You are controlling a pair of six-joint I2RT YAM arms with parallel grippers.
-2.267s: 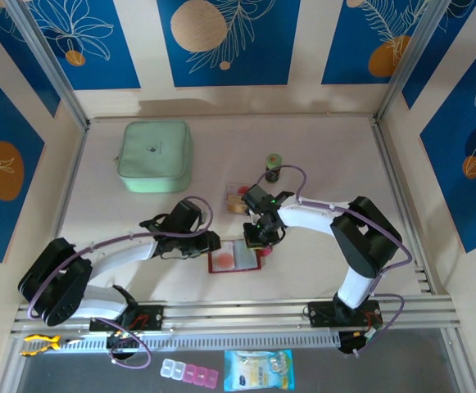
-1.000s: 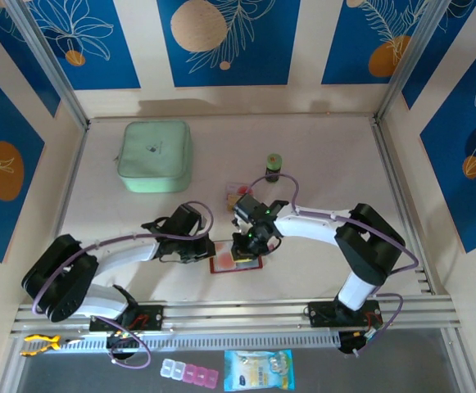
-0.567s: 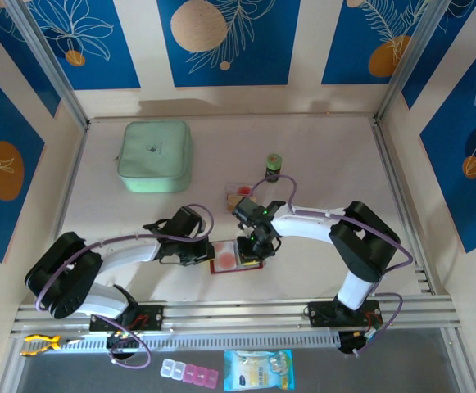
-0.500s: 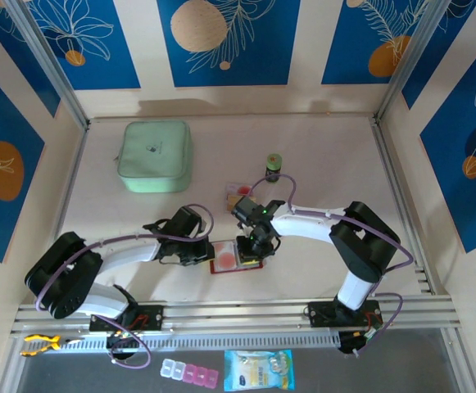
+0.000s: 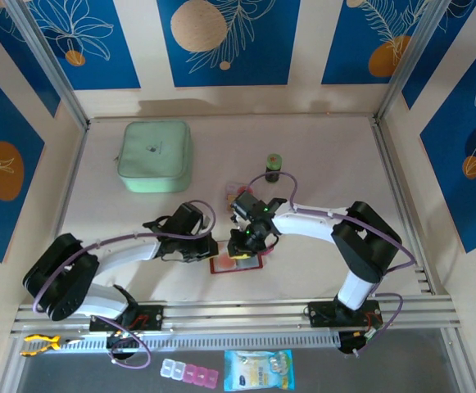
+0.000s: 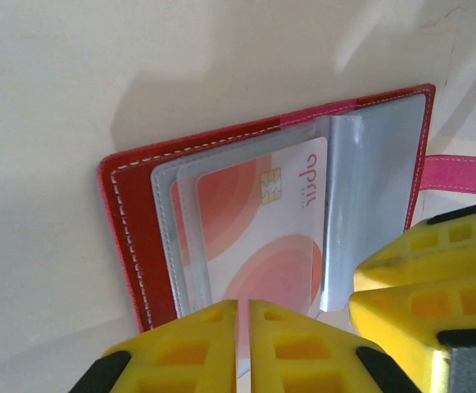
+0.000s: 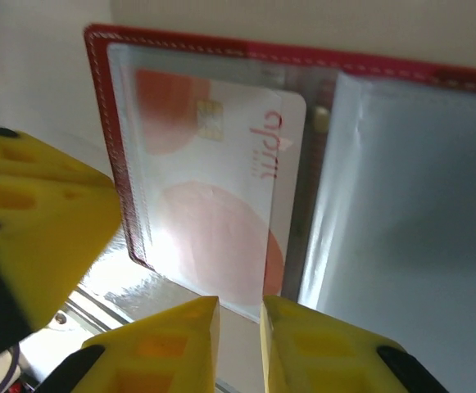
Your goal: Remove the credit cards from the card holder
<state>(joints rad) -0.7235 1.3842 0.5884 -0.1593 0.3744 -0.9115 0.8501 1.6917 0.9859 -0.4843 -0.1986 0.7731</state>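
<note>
While both arms angle inward | left fingers together | right fingers parted

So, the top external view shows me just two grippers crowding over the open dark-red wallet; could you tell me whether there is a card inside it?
Observer: Yes, a white card with reddish-orange circles and a gold chip is tucked into one half of the flat dark-red card holder.
Operator: Thank you. Is the other half loaded too?
Observer: No, the clear plastic sleeves on that half show no card.
Operator: And is the left gripper closed?
Observer: Yes, the left gripper is shut, right at the edge of the card's half.
</note>
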